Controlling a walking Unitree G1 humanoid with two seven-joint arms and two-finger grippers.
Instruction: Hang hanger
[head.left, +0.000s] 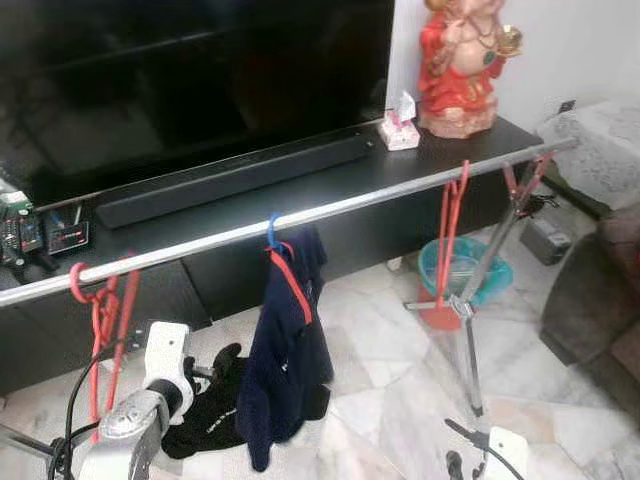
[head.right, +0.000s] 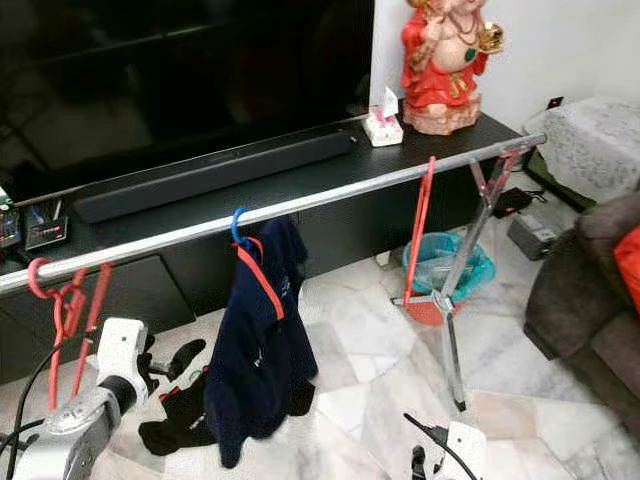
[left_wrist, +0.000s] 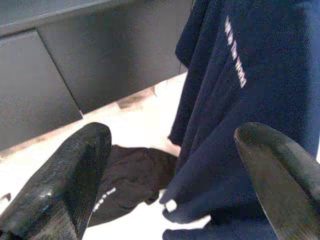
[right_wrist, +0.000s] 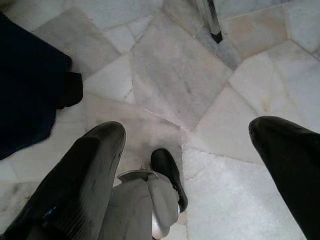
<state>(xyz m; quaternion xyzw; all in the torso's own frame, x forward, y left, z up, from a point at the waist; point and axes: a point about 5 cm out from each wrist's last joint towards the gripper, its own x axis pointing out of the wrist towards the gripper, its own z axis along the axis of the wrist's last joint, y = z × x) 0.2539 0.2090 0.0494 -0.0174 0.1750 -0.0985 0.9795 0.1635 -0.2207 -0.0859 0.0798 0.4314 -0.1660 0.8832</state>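
Left eye view puts the long silver metal clothes rail (head.left: 330, 210) across my front, standing before the low black TV cabinet (head.left: 300, 180), and the red plastic hanger with a blue hook (head.left: 290, 272) already sits on it near the middle, carrying a dark navy shirt (head.left: 288, 350) that drapes down toward the pale marble floor (head.left: 380, 380). I judge the hanging itself done and the step in hand to be letting go and backing off; the next move calls for drawing my left arm clear without brushing the shirt or nudging the hook along the rail. My left gripper (left_wrist: 170, 175) is low beside the shirt's hem, its two black fingers spread apart and holding nothing, with a crumpled black garment (left_wrist: 127, 180) lying on the floor just beyond them. My right gripper (right_wrist: 190, 165) hangs idle, pointing down at the floor, fingers also parted and empty. Other bare red hangers (head.left: 100, 310) dangle near the rail's left end, and another red hanger (head.left: 450, 220) hangs toward the right, near the rail's folding leg (head.left: 480, 290)
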